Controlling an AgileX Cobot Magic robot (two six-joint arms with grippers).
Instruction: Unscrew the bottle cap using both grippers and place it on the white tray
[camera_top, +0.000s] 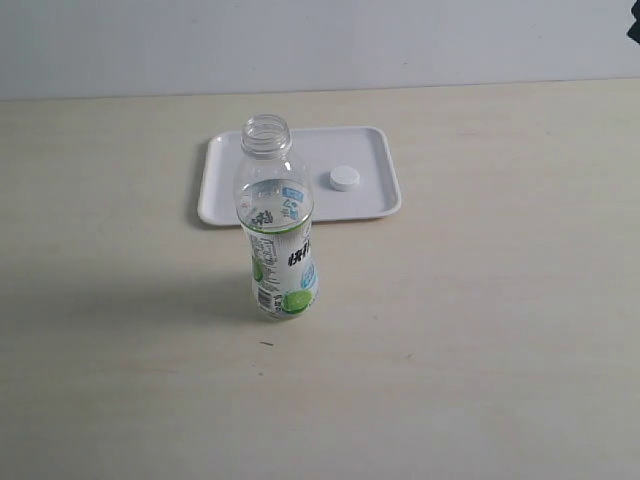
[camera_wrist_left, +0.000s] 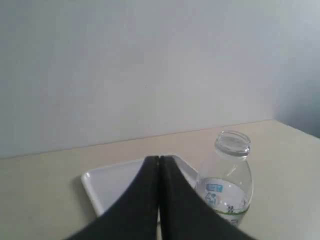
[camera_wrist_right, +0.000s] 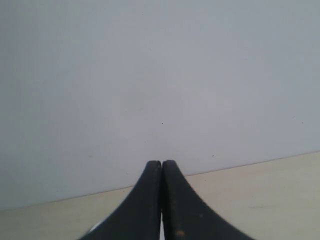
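Pale worktop (camera_top: 420, 400) fills the foreground of the exterior view, bare on every side of the bottle (camera_top: 278, 240), which stands upright near the middle with its threaded neck uncapped. Directly at 12 o'clock from the bottle lies the white tray (camera_top: 370, 150). Its near rim passes behind the bottle, so that stretch is hidden by the label. The bottle cap (camera_top: 344, 178) rests on the tray floor at about 1 o'clock from the bottle, apart from the bottle and clear of the rim. Open worktop runs wide at 3, 6 and 9 o'clock, and the far edge meets a plain wall (camera_top: 300, 40) at 12. A dark sliver (camera_top: 634, 25) at the 2 o'clock corner is cut off and cannot be identified. Neither arm shows in this view. In the left wrist view the left gripper (camera_wrist_left: 159, 160) has its black fingers pressed together with nothing between them; they cover part of the tray (camera_wrist_left: 110, 185), and the bottle (camera_wrist_left: 227, 185) beside them is cut off below its shoulder. The right gripper (camera_wrist_right: 161, 163) likewise has its fingers pressed together on nothing, facing wall and a strip of worktop. The bottle's label carries black Chinese characters, a lime picture near the base, a small blue patch higher up and fine print, all too small to read.
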